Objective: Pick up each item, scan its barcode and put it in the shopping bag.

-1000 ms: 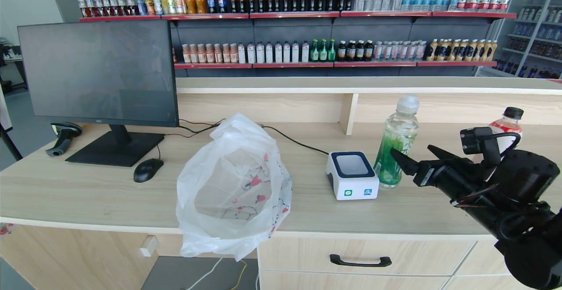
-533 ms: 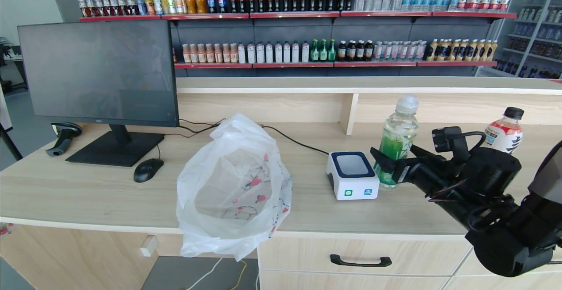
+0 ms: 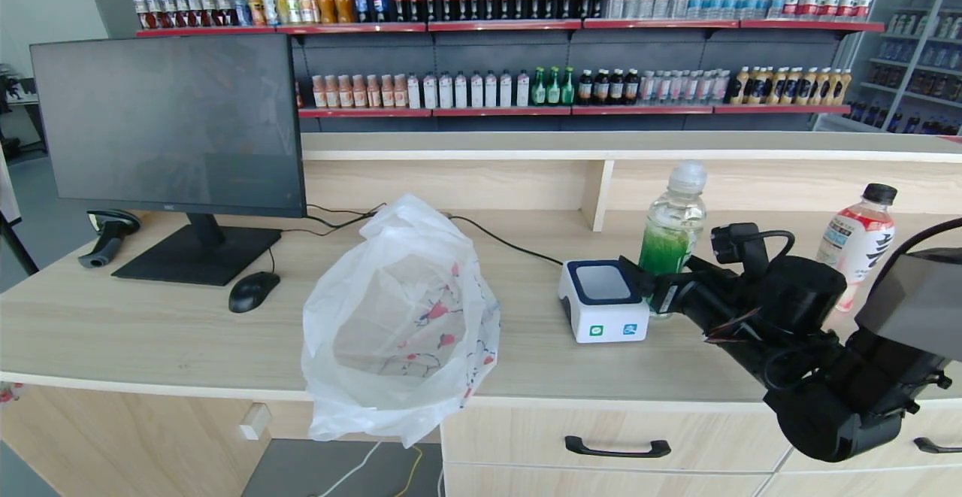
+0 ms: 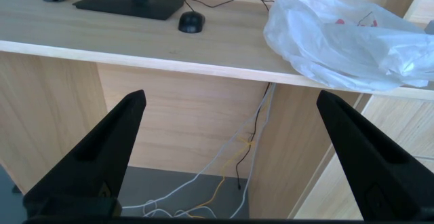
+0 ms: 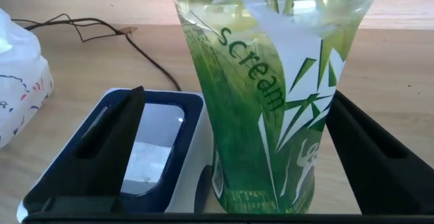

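Right gripper (image 5: 234,98) sat centre right of frame, jaws spread astride green bottle (image 3: 665,245), unclamped, ready for pickup beside scanner (image 3: 601,298). Left gripper (image 4: 230,95) hung open at counter (image 4: 135,34) level.

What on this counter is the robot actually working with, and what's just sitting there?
For the job:
green-label bottle, standing between the fingers of the open right gripper
red-label bottle
white scanner box
plastic shopping bag

Just lying about:
monitor
mouse
black handheld device beside the monitor
stocked drink shelves behind
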